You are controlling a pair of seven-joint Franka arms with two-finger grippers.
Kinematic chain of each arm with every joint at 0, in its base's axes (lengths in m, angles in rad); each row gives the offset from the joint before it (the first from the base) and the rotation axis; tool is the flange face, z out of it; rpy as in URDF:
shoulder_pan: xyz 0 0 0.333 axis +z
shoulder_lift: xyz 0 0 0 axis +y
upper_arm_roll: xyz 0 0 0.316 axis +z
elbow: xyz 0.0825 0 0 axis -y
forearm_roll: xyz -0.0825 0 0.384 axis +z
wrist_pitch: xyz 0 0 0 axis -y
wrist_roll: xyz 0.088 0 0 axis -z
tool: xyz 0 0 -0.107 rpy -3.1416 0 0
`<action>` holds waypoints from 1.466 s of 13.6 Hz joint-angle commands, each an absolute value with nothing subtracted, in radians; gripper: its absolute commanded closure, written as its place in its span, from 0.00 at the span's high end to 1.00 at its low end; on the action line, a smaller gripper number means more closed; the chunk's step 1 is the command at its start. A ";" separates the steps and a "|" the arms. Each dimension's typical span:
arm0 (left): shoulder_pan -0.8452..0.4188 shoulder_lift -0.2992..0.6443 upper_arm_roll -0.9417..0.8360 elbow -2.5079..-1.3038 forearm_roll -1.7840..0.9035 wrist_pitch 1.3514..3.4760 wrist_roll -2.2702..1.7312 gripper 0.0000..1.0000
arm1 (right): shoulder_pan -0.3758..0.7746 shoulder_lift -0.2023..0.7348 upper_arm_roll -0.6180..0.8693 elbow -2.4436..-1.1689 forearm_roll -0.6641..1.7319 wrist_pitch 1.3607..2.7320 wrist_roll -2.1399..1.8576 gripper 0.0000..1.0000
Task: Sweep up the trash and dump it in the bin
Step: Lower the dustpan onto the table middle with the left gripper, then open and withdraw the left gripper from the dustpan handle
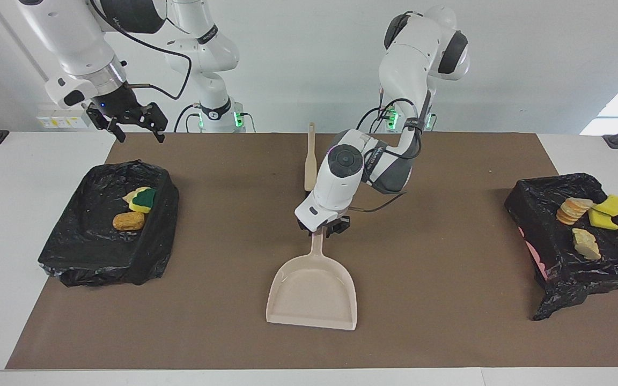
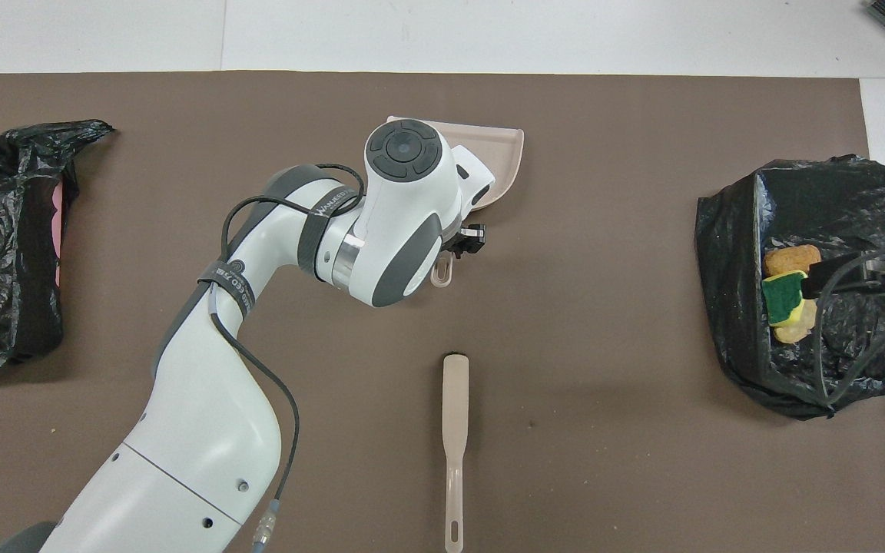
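Slippage worries me: my left gripper [image 1: 324, 229] pinches only the dustpan [image 1: 311, 292] handle's tip, trash [image 1: 137, 206] binned at nine and three o'clock, right gripper [image 1: 136, 128] spread empty.

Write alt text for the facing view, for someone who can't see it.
The left gripper is releasing the handle of an empty beige dustpan at mid-table, with the brush nearer the robots. Trash sits in two black-lined bins at the table's ends; the right gripper waits open above one.
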State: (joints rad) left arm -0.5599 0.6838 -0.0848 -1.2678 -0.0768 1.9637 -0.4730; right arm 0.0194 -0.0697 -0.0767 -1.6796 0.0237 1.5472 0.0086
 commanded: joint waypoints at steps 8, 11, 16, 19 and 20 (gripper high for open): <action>-0.430 0.261 -0.064 -1.656 -0.009 1.917 -0.445 1.00 | 0.006 -0.080 -0.069 -1.687 0.018 1.543 -0.009 1.00; -0.348 0.112 -0.064 -1.788 -0.009 1.921 -0.292 1.00 | 0.006 -0.080 -0.069 -1.687 0.018 1.543 -0.009 1.00; -0.233 -0.017 -0.060 -1.819 -0.009 1.861 -0.111 1.00 | 0.006 -0.080 -0.069 -1.687 0.018 1.543 -0.009 1.00; -0.143 -0.021 -0.058 -1.711 -0.006 1.775 0.033 1.00 | 0.008 -0.080 -0.069 -1.689 0.018 1.545 -0.009 1.00; -0.111 -0.021 -0.060 -1.666 -0.008 1.732 0.075 1.00 | 0.008 -0.080 -0.069 -1.687 0.018 1.543 -0.009 1.00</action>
State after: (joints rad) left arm -0.1666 -0.0205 -0.0495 -1.7403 -0.0193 1.8072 0.0024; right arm 0.0194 -0.0697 -0.0767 -1.6796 0.0237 1.5472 0.0086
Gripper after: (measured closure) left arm 0.000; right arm 0.000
